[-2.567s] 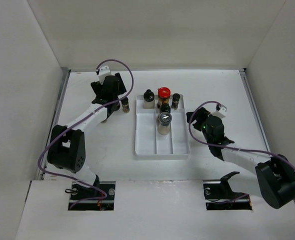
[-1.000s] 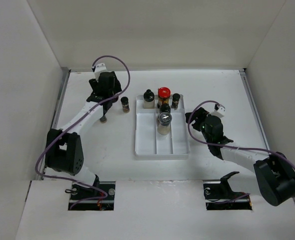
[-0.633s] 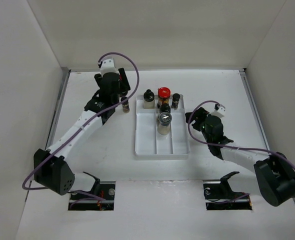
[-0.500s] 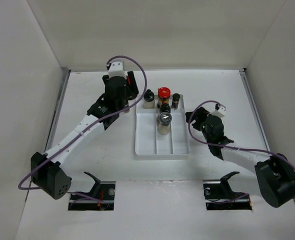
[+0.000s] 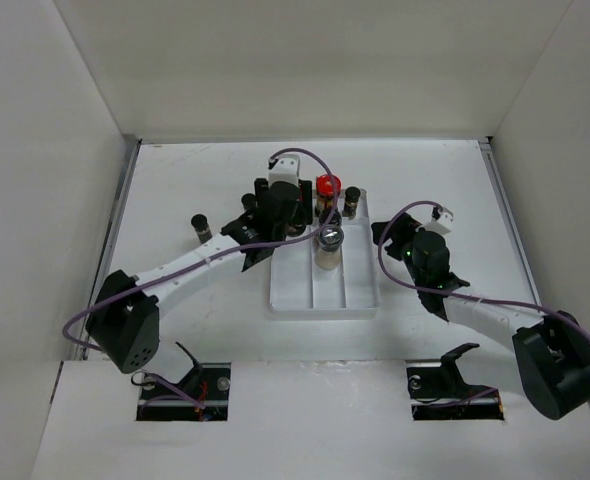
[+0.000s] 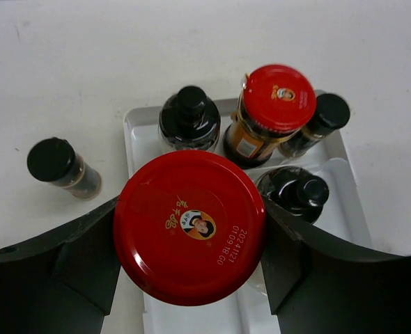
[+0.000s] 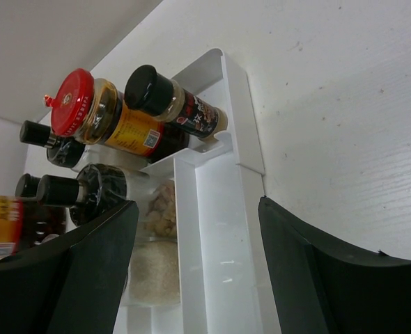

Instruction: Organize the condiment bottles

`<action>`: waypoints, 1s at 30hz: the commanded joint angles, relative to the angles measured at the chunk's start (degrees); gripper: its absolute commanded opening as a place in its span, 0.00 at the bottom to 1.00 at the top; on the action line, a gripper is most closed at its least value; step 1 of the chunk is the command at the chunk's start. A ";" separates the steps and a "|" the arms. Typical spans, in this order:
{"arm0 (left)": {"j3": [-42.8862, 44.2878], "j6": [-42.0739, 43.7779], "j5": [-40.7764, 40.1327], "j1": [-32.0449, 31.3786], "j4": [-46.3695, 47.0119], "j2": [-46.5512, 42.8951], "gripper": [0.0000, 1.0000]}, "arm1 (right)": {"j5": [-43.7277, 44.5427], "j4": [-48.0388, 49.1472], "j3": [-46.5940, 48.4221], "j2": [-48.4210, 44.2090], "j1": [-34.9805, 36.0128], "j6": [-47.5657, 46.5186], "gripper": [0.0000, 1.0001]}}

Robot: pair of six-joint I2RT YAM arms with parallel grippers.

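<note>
My left gripper is shut on a brown jar with a red lid and holds it over the left part of the white tray. In the left wrist view, the far end of the tray holds a black-capped bottle, a second red-lidded jar and a small black-capped bottle. Another black-capped bottle stands just in front of them. A clear jar with a silvery lid stands mid-tray. A small black-capped bottle stands on the table left of the tray. My right gripper is open and empty at the tray's right wall.
A small dark-capped item sits on the table left of my left arm. White walls enclose the table on three sides. The near half of the tray shows bare compartments.
My left arm has swung from just left of the tray rightwards to over it, with the red-lidded jar in its jaws. The right arm has barely moved.
</note>
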 commanded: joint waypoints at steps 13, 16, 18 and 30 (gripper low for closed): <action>-0.71 -2.03 0.45 1.19 14.78 8.24 0.36 | -0.52 3.56 1.16 -0.62 0.51 -0.76 0.77; -1.15 -1.94 0.45 1.37 15.74 9.74 0.36 | -0.43 3.47 1.42 -0.18 0.60 -0.85 0.77; -1.24 -1.77 0.62 1.63 16.01 10.53 0.36 | -0.52 3.47 1.60 0.17 0.60 -0.94 0.77; -4.22 -2.12 0.01 2.33 16.72 8.08 0.70 | -0.26 3.38 1.86 0.78 0.60 -1.20 0.77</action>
